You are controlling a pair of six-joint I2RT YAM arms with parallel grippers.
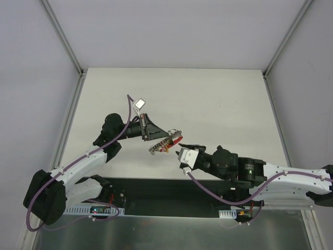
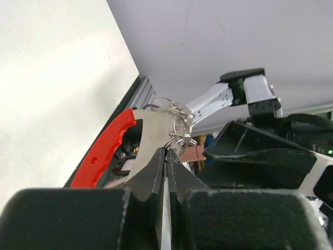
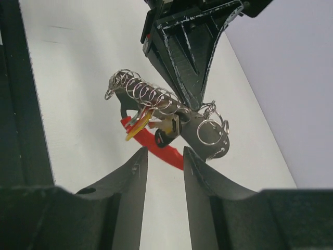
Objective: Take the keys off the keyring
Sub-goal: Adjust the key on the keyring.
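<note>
My left gripper [image 1: 163, 136] is clenched on the keyring [image 3: 210, 130], pinching its pale grey tag [image 2: 156, 133] flat between the 2 fingers, so the whole bunch hangs in the air above the worktop [image 1: 208, 99], near its middle. From my left wrist view, the red plastic piece [image 2: 104, 151] curves away to the left of the tag, and small wire rings [image 2: 179, 112] sit at the tag's top edge.

From my right wrist view, a chain of small rings [image 3: 140, 91] stretches off to the left of the left gripper's tip. The keys [image 3: 166, 130] dangle in a tight cluster below that chain, one with a yellow head [image 3: 136, 129] and a darker one beside it. The red plastic piece passes just behind them.

My right gripper [image 3: 164, 156] is released, its 2 fingers [image 3: 136, 179] spread apart with nothing between them. It sits just below the bunch, its tips close under the red piece and the keys. I cannot tell whether either tip touches them.
</note>
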